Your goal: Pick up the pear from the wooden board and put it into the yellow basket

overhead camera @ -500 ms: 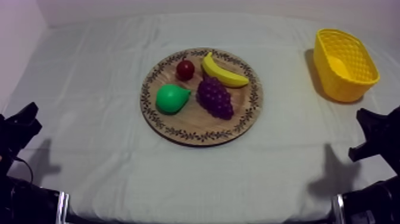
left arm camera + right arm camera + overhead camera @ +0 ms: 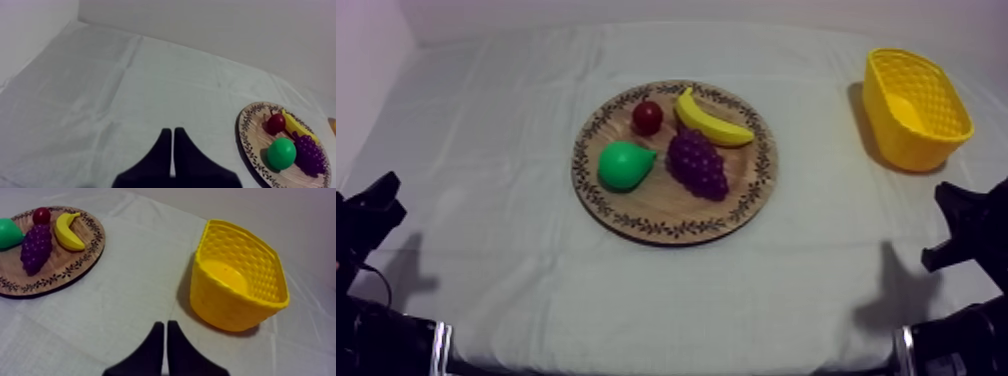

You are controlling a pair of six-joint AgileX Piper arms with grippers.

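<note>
A green pear [image 2: 625, 164] lies on the left part of the round wooden board [image 2: 666, 218], which sits at the table's middle. The yellow basket [image 2: 916, 108] stands at the far right with nothing in it. My left gripper [image 2: 374, 200] rests low at the left edge, far from the board; its fingers [image 2: 171, 145] lie together as a narrow wedge over bare cloth, with the pear [image 2: 281, 153] off to the side on the board [image 2: 248, 145]. My right gripper [image 2: 961, 205] rests low at the right, shut [image 2: 163, 335], just in front of the basket [image 2: 235, 283], with the pear [image 2: 9, 233] farther off.
Also on the board are a small red fruit [image 2: 647, 117], a banana [image 2: 711, 120] and a bunch of grapes [image 2: 698, 162] right of the pear. Open cloth lies between the board and the basket. A pale wall runs behind the table.
</note>
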